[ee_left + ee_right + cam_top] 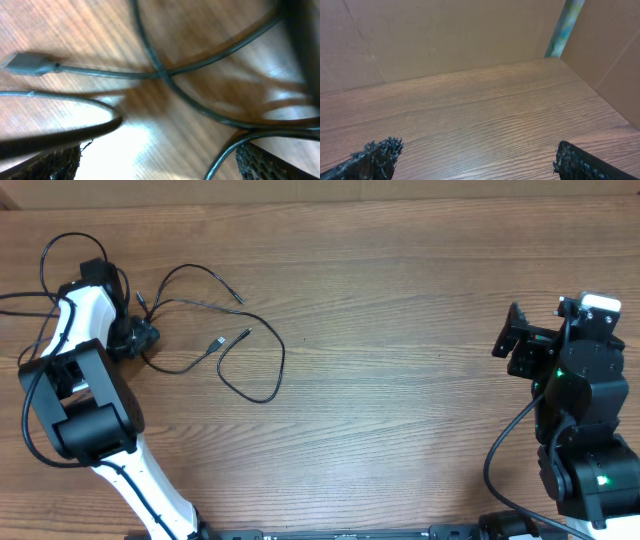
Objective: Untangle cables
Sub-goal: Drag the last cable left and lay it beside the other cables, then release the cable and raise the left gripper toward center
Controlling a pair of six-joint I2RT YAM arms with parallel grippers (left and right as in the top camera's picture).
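Note:
Several thin black cables lie loosely looped on the wooden table at the left, with small plug ends near the middle of the loops. My left gripper is down low at the left end of the cables. In the left wrist view its jaws are open just above the table. Cables cross ahead of them, one cable runs by the right finger, and a grey plug lies at the left. My right gripper is open and empty at the far right, with its jaws over bare wood.
Thicker black arm wires loop at the far left behind the left arm. Cardboard walls stand behind and to the right of the table. The right arm's base fills the lower right corner.

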